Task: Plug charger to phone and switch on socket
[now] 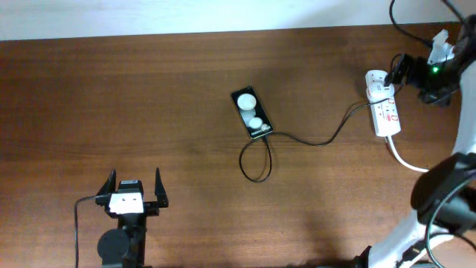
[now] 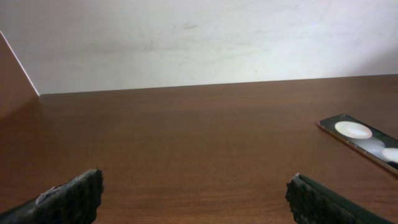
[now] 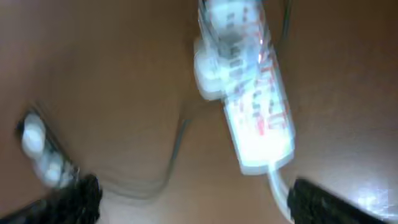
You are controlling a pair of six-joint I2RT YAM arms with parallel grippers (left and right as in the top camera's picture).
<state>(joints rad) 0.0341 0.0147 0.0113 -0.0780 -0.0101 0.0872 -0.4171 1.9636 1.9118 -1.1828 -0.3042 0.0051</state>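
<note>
The phone [image 1: 251,113], black with two white round patches, lies at the table's middle. It also shows in the left wrist view [image 2: 364,140] and, blurred, in the right wrist view [image 3: 40,149]. The charger's thin black cable [image 1: 327,140] loops below the phone, meets its near end, and runs right to the white adapter [image 1: 377,80]. The adapter sits in the far end of the socket strip [image 1: 387,115]. My right gripper [image 1: 400,73] hovers open just right of the adapter, above the strip [image 3: 258,93]. My left gripper [image 1: 134,186] is open and empty at the lower left.
The strip's thick white cord [image 1: 405,160] runs off to the lower right, under the right arm's base and black cables [image 1: 446,190]. A white wall [image 2: 199,37] borders the table's far edge.
</note>
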